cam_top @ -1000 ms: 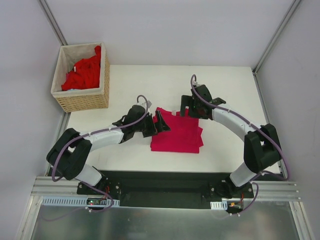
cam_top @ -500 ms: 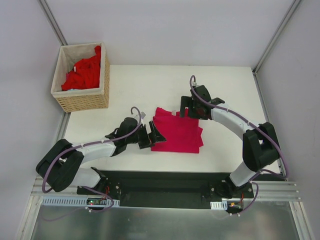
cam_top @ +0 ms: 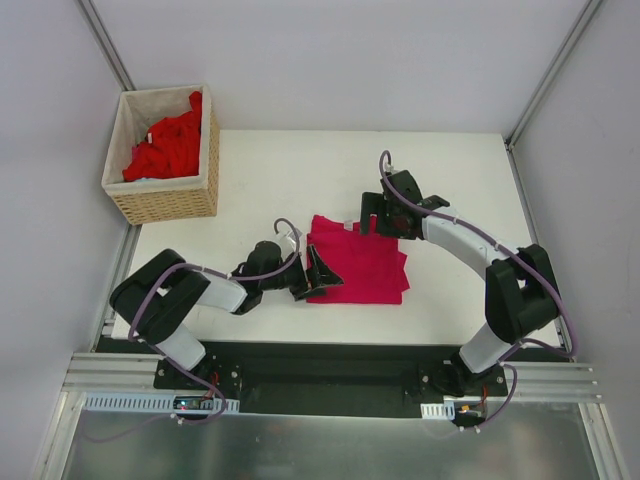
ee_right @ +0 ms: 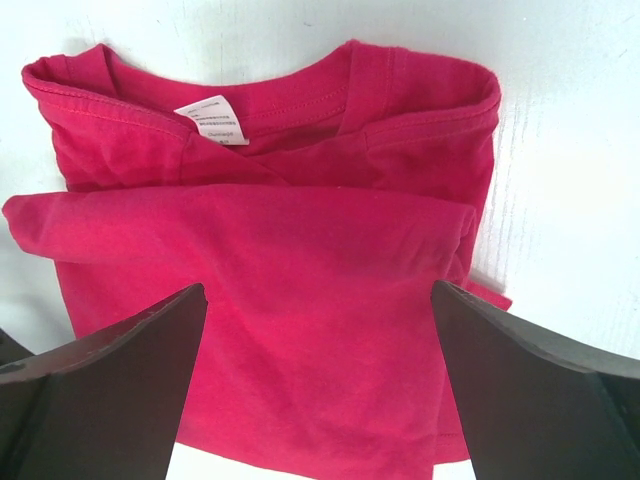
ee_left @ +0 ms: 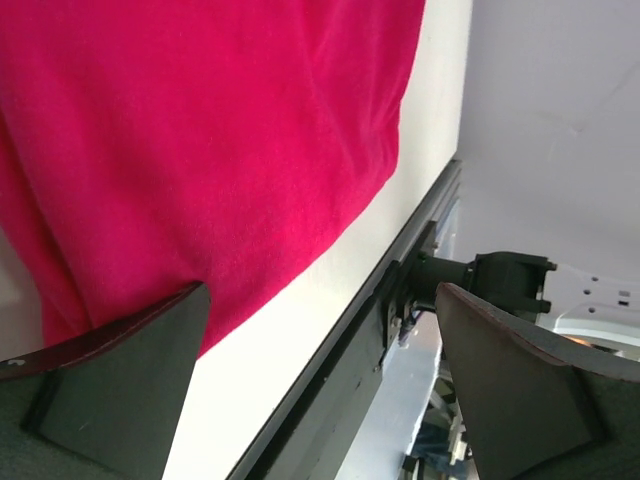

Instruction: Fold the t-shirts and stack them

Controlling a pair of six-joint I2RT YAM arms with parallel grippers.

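Observation:
A magenta-crimson t-shirt [cam_top: 362, 268] lies folded on the white table [cam_top: 290, 170], its collar and small white neck label [ee_right: 212, 120] toward the far side. My left gripper [cam_top: 318, 272] sits low at the shirt's near-left edge and is open. In its wrist view the shirt [ee_left: 200, 150] lies just beyond the left gripper [ee_left: 320, 375], with bare table between the jaws. My right gripper [cam_top: 378, 218] hovers open over the collar edge. The right wrist view looks down on the shirt [ee_right: 280, 280] between the spread fingers [ee_right: 100, 390]. Brighter red t-shirts [cam_top: 165, 148] are heaped in the basket.
The wicker basket [cam_top: 165, 205] stands at the table's far left corner. The table's black near rail [ee_left: 330, 380] runs close by the left gripper. Grey walls and metal posts close in the back and both sides.
My left gripper has moved slightly down along the shirt's left edge, its arm folding back. The right gripper has barely moved. The shirt has shifted slightly to the right.

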